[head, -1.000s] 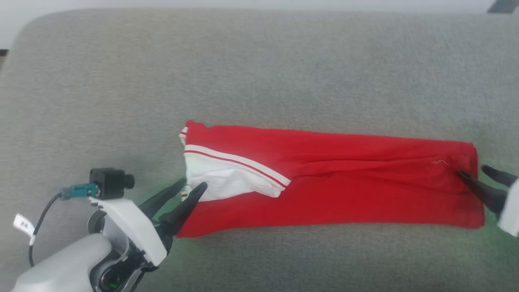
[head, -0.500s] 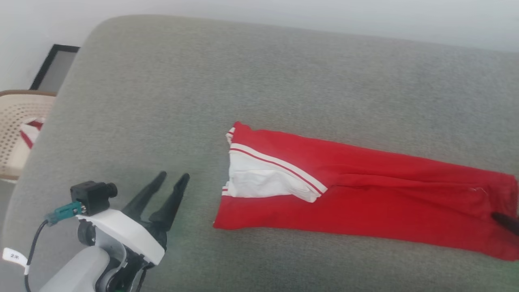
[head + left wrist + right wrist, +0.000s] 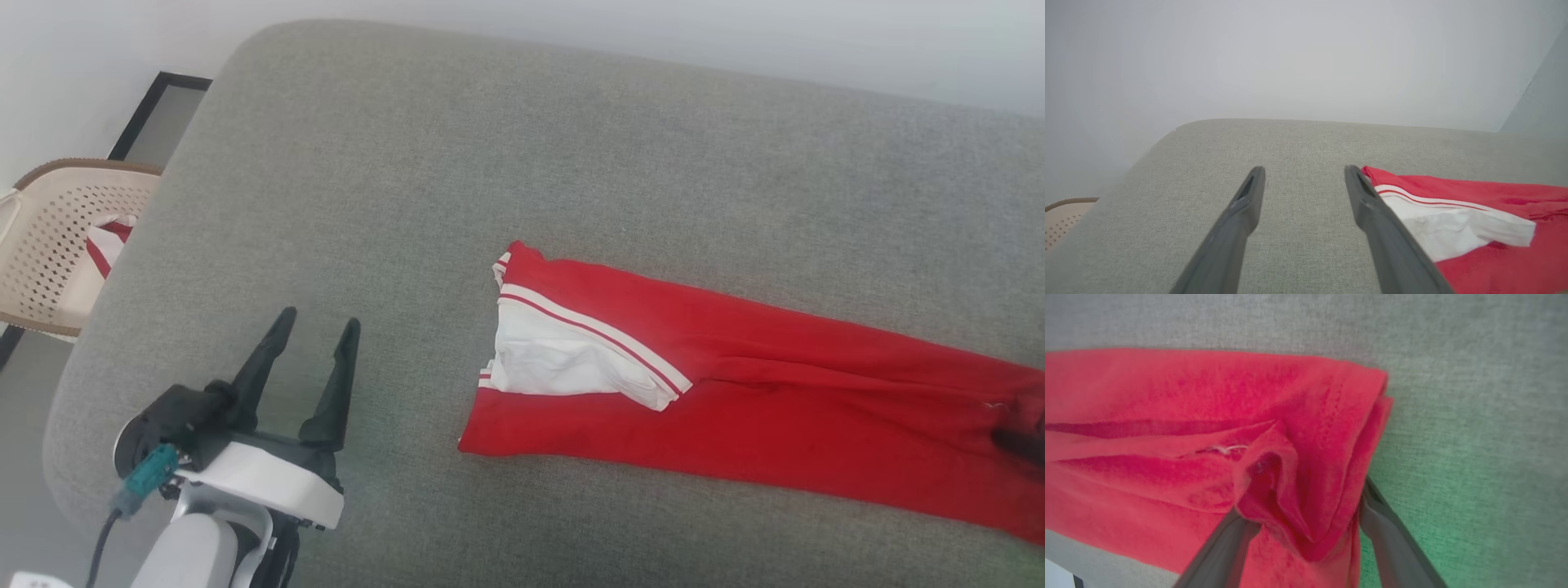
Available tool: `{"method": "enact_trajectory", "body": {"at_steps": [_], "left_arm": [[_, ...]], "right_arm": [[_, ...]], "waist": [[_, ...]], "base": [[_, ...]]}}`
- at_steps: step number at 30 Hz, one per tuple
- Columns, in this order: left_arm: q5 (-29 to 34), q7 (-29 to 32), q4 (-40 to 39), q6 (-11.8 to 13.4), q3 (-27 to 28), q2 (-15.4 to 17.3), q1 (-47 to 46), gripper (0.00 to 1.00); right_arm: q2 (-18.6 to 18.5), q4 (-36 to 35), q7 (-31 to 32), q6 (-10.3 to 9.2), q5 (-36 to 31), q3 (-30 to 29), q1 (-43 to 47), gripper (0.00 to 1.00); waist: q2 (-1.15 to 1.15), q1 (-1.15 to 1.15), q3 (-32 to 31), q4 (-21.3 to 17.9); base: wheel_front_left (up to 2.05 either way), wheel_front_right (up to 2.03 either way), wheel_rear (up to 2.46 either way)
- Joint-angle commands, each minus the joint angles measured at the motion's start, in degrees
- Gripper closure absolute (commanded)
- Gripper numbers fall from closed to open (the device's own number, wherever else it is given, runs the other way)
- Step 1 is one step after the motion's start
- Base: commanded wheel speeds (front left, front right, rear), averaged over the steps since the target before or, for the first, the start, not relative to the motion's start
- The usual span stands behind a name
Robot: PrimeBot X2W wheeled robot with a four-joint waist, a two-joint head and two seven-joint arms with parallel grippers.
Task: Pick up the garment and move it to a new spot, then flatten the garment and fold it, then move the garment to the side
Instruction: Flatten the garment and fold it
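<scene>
A bright-red garment (image 3: 735, 384) lies folded into a long, narrow strip across a grey padded surface (image 3: 490, 147), running from the middle of the head view to its right edge. A white sleeve (image 3: 563, 363) edged with red-and-white striped trim (image 3: 596, 331) is tucked over the strip's left end. The robot's left tool (image 3: 318, 320) hovers over bare grey fabric well to the left of the garment, its two dark fingers spread wide and holding nothing. At the strip's far right end, the right tool (image 3: 1302, 506) is also spread wide, with a bunched fold of red cloth sitting between its fingers (image 3: 1224, 547); their tips are hidden under the cloth. Beyond the padded surface's left edge stands a pale perforated basket (image 3: 41, 245) containing a red-and-white striped cloth (image 3: 102, 245).
</scene>
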Motion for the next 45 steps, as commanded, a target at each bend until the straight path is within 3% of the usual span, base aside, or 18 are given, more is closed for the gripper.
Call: {"method": "enact_trajectory", "body": {"at_steps": [1,2,3,4,5,10,17,27,33,39,45], "left_arm": [[1.70,-0.23,-0.60,-0.26,1.40,-1.02,1.09,0.00],[3.42,-0.23,-1.13,-0.46,2.84,-1.89,1.40,0.00],[4.86,-0.23,-1.30,-0.61,3.94,-2.51,1.87,0.00],[5.68,-0.23,-1.34,-0.74,4.73,-3.37,2.36,0.00],[6.77,-0.23,-1.16,-0.87,5.46,-3.95,2.73,0.00],[9.33,-0.23,-1.25,-1.26,9.39,-5.89,4.11,0.00],[9.70,-0.24,-4.96,-1.30,13.13,-6.13,5.79,0.00],[9.27,-0.24,-6.91,-1.32,14.95,-6.47,8.21,0.00],[9.40,-0.24,-6.92,-1.32,14.62,-7.14,8.90,0.00],[9.34,-0.24,-6.66,-1.33,13.56,-7.98,9.74,0.00],[8.89,-0.24,-6.28,-1.33,12.41,-8.67,9.90,0.00]], "right_arm": [[3.62,1.19,1.50,0.05,-0.66,1.72,0.53,0.00],[4.33,1.24,2.31,0.16,-1.39,1.76,0.45,0.00],[4.97,1.20,2.84,0.17,-2.02,1.61,0.26,0.22],[5.45,0.97,3.20,0.18,-2.63,1.39,0.12,0.80],[6.04,0.80,3.67,0.18,-2.83,0.99,-0.07,1.00],[5.76,-1.76,2.57,0.00,-5.07,-4.26,-2.09,1.00],[3.04,-4.15,-0.42,-0.02,-7.85,-13.05,-5.21,1.00],[-2.31,-3.62,-3.15,0.02,-12.97,-24.74,-4.24,1.00],[-0.98,-11.67,0.87,0.02,-9.84,-18.37,-1.51,1.00],[2.25,-25.65,5.20,0.02,-5.86,-7.32,0.52,1.00],[5.23,-32.81,8.42,0.02,-4.76,2.65,-1.31,1.00]], "waist": [[0.00,0.00,0.25,0.19],[0.00,0.00,0.37,0.27],[0.00,0.00,0.47,0.32],[0.00,0.00,0.59,0.29],[0.00,0.00,0.72,0.21],[0.00,0.00,1.85,-1.90],[0.00,0.00,4.79,-6.53],[0.00,0.00,4.84,-10.14],[0.00,0.00,2.98,-10.39],[0.00,0.00,1.57,-8.86],[0.00,0.00,1.26,-6.78]], "base": [[0.00,0.00,0.00],[0.00,0.00,0.00],[0.00,0.00,0.00],[0.00,0.00,0.00],[0.00,0.00,0.00],[0.00,0.00,0.00],[0.00,0.00,0.00],[0.00,0.00,0.00],[0.00,0.00,0.00],[0.00,0.00,0.00],[0.00,0.00,0.00]]}}
